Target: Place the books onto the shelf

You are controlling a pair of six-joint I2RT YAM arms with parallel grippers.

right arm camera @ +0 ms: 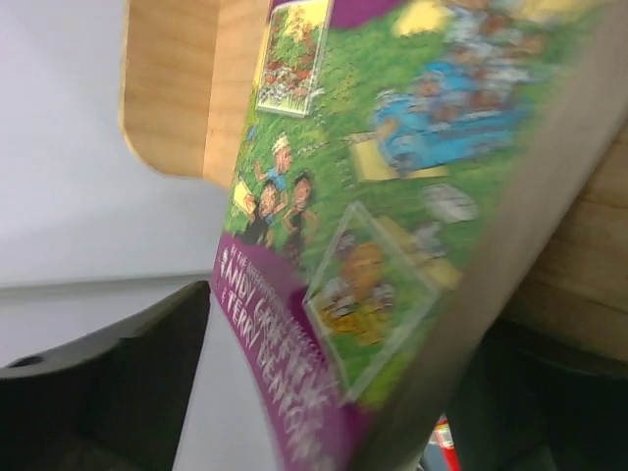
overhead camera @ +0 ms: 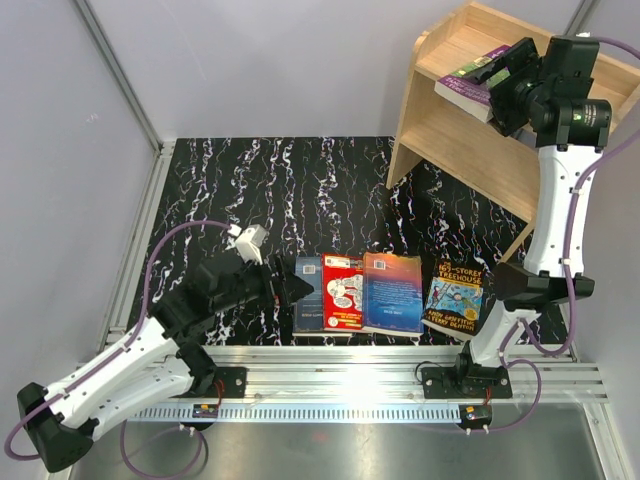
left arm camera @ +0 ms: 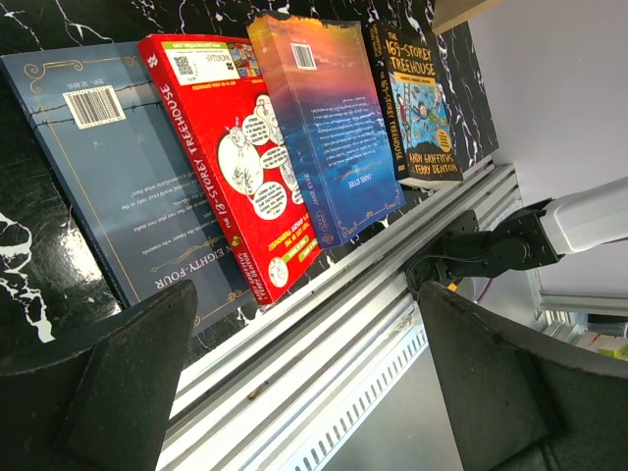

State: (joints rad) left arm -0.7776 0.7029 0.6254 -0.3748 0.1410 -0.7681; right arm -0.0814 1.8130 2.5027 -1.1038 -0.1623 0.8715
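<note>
Four books lie in a row on the black marbled table: dark blue-grey (overhead camera: 308, 295) (left arm camera: 108, 177), red with cartoons (overhead camera: 343, 292) (left arm camera: 231, 157), blue-orange and a blue-yellow Treehouse one (overhead camera: 455, 297) (left arm camera: 417, 103). My left gripper (overhead camera: 290, 288) (left arm camera: 304, 383) hovers open and empty just left of the row, over the table. A purple-green book (overhead camera: 470, 82) (right arm camera: 392, 196) rests on the upper board of the wooden shelf (overhead camera: 450, 130) (right arm camera: 172, 88). My right gripper (overhead camera: 500, 80) (right arm camera: 319, 392) straddles that book's near end, and a gap shows beside its left finger (right arm camera: 108, 383).
Aluminium rails (overhead camera: 400, 360) (left arm camera: 324, 324) run along the table's near edge, carrying both arm bases. Grey walls close in the left and back sides. The shelf's lower board (overhead camera: 480, 160) sits at the back right.
</note>
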